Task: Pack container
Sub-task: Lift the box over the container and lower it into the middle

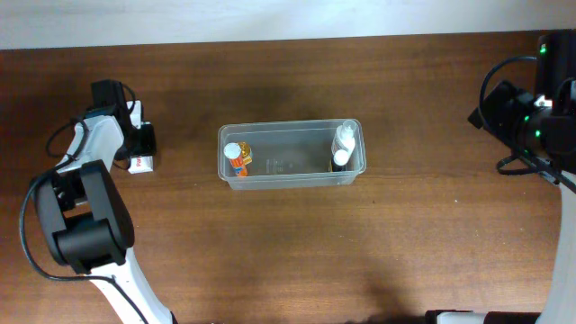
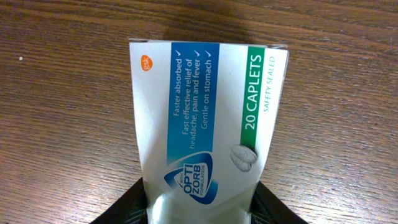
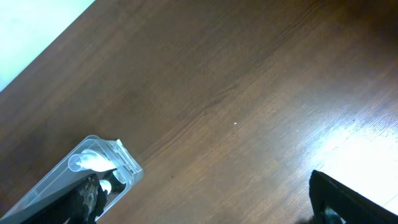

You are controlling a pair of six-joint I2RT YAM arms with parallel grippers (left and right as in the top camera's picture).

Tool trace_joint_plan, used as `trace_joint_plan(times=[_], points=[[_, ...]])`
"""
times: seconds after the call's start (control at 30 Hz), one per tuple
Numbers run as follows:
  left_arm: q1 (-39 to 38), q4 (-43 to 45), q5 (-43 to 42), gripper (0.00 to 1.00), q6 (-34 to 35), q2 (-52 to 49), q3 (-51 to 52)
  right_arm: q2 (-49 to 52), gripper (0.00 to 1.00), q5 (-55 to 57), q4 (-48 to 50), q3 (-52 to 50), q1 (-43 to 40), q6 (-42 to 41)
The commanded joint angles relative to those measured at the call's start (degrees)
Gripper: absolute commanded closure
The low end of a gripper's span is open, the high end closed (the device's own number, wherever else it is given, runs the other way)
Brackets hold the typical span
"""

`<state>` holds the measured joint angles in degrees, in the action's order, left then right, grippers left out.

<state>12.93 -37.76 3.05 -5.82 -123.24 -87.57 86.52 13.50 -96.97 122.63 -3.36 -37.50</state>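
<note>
The container (image 1: 292, 176), a clear plastic tub, stands mid-table. It holds an orange-labelled bottle (image 1: 237, 159) at its left end and white bottles (image 1: 343, 144) at its right end. A white and blue caplet box (image 2: 205, 112) lies on the wood far to the left of the tub, and shows small in the overhead view (image 1: 142, 165). My left gripper (image 2: 200, 200) is shut on this box, with a black finger (image 2: 134, 202) pressed to each side. My right gripper (image 3: 211, 211) hangs open over bare wood at the far right, with the container's right end (image 3: 121, 163) showing at lower left.
The left arm (image 1: 85, 207) curls along the table's left side. The right arm (image 1: 531, 117) and its cables sit at the right edge. The table's far edge meets a pale wall (image 1: 288, 18).
</note>
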Motion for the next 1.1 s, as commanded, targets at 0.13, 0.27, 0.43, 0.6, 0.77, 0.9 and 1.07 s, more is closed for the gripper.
trace_joint_plan(times=[0.13, 0.27, 0.43, 0.6, 0.77, 0.9, 1.07], points=[[-2.3, -6.0, -2.1, 0.59, 0.6, 0.4, -4.6, 0.2, 0.02, 0.7, -0.3, 0.6, -0.5, -0.2], [-3.8, -12.5, -3.3, 0.58, 0.6, 2.4, -12.6, 0.2, 0.02, 0.7, -0.3, 0.6, -0.5, -0.2], [-7.8, -25.5, -3.3, 0.58, 0.4, 5.0, -27.9, 0.2, 0.02, 0.7, -0.3, 0.6, -0.5, -0.2], [-14.0, -31.8, -7.0, 0.58, -5.8, 7.5, -36.8, 0.2, 0.02, 0.7, -0.3, 0.6, -0.5, -0.2], [-22.6, -33.1, -8.2, 0.58, -14.4, 9.9, -38.5, 0.2, 0.02, 0.7, -0.3, 0.6, -0.5, -0.2], [-30.6, -34.6, -7.6, 0.54, -23.9, 10.5, -38.5, 0.2, 0.02, 0.7, -0.3, 0.6, -0.5, -0.2], [-38.3, -37.6, -7.0, 0.53, -31.8, 10.4, -38.4, 0.2, 0.02, 0.7, -0.3, 0.6, -0.5, -0.2]])
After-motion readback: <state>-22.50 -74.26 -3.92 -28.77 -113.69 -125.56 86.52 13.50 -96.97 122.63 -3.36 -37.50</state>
